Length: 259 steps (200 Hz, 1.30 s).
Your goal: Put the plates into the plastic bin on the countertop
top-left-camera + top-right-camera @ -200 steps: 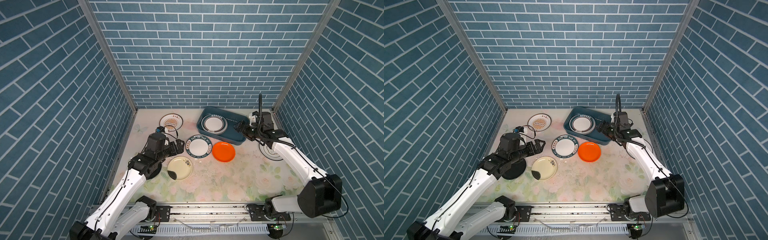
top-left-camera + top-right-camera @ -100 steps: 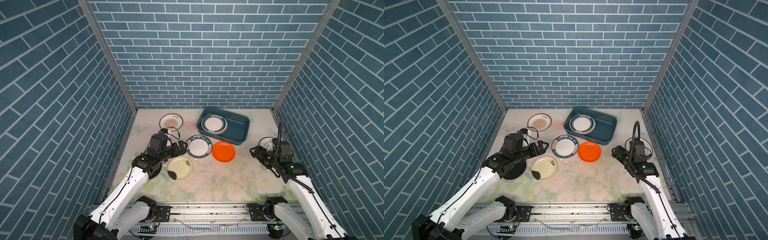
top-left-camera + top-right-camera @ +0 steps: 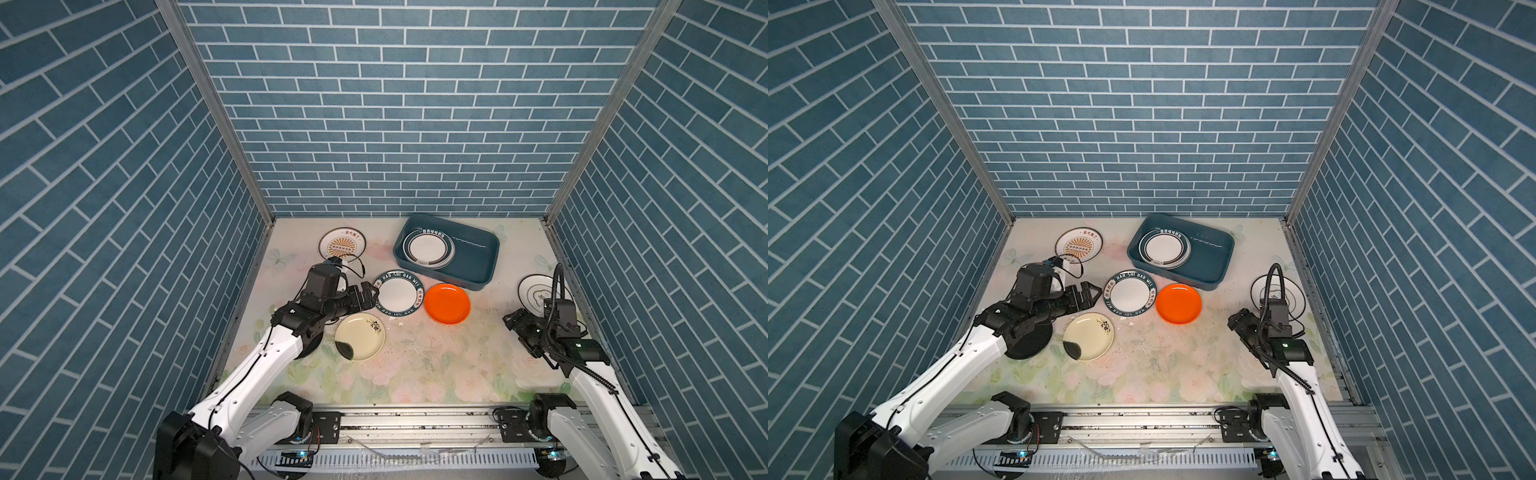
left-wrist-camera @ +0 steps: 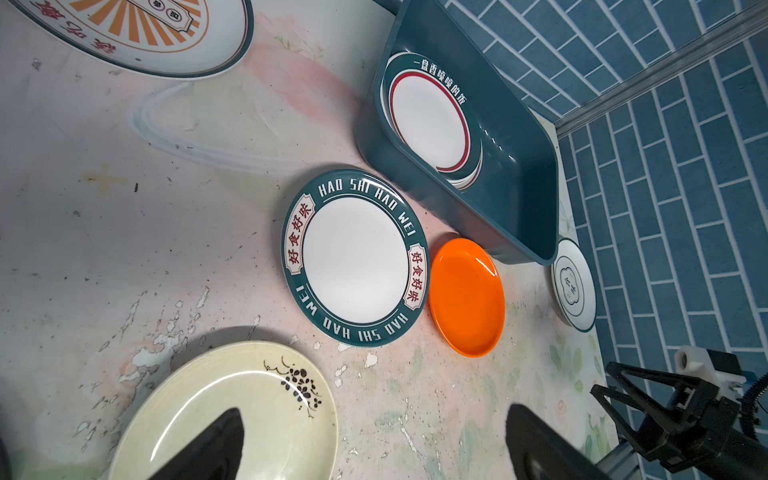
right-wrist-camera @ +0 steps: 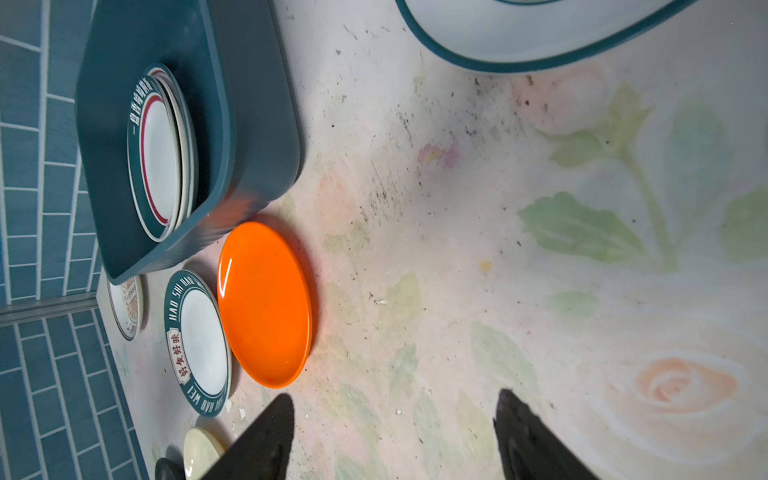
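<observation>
The left gripper [image 3: 370, 297] hovers with its jaws spread wide and empty at the edge of a round white plate with a teal rim lettered HAO SHI HAO WEI [image 3: 398, 297]. That plate lies flat just in front of the dark teal-blue rectangular plastic bin [image 3: 478, 272]; whether a fingertip touches its rim cannot be told. A glossy plain orange round plate [image 3: 447, 303] lies beside it, close against the bin's near wall. Farther from the bin sits a cream round plate with a dark sprig [image 3: 359, 336]. A white sunburst plate [image 3: 342, 248] lies off one short end of the bin and a white plate with a clover outline [image 3: 536, 291] off the other. The right gripper [image 3: 513, 320], jaws also wide and empty, hangs in front of that plate, well apart from the bin. A stack of teal-rimmed plates [image 3: 428, 249] fills the bin's half toward the sunburst plate. The countertop [image 3: 436, 365] is pale, printed with faded roses and leaves, scuffed and flaking. Blue brick-pattern walls [image 3: 395, 124] close three sides. A top view shows a black round plate [image 3: 1027, 347] largely hidden beneath the left arm. The left wrist view makes the lettering readable and shows the clover outline whole. The right wrist view catches only an arc of that plate's rim but shows the stack as layered edges.
</observation>
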Motion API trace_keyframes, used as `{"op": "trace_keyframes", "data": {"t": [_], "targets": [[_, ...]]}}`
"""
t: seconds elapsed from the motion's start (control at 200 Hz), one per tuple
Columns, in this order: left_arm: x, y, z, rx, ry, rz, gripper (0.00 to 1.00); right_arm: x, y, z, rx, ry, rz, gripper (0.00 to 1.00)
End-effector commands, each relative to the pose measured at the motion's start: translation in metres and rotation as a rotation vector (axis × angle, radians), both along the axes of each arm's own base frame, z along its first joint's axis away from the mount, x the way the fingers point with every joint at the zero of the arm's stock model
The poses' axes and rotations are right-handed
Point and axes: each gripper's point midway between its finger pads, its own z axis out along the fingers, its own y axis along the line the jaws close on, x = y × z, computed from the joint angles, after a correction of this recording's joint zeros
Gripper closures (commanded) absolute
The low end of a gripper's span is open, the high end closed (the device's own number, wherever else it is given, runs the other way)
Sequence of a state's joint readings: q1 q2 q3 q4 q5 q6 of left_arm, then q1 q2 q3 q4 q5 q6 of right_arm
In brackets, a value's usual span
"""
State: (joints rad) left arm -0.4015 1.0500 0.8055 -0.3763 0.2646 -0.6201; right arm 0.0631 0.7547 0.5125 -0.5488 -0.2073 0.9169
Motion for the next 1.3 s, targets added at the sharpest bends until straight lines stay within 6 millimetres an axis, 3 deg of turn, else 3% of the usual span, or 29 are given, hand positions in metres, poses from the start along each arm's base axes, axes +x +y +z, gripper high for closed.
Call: {"op": "trace_keyframes", "data": {"t": [0.0,0.135,0.66,0.865,1.291], "targets": [[0.005,-0.003,0.013,-0.003,-0.035,-0.022,0.00,0.007,0.001,0.000,0.054,-0.016,-0.045,0.23],[0.012,-0.002,0.005,0.000,-0.025,-0.012,0.00,0.013,0.007,0.003,0.089,-0.034,-0.029,0.24],[0.068,0.025,-0.042,-0.076,0.041,0.055,0.00,0.019,0.040,0.025,0.241,-0.146,0.122,0.23],[0.083,0.021,-0.061,-0.171,0.073,0.051,0.01,0.017,0.045,0.031,0.263,-0.174,0.154,0.23],[0.099,0.007,-0.099,-0.181,0.161,-0.021,0.23,0.010,0.045,0.029,0.265,-0.179,0.161,0.23]]}}
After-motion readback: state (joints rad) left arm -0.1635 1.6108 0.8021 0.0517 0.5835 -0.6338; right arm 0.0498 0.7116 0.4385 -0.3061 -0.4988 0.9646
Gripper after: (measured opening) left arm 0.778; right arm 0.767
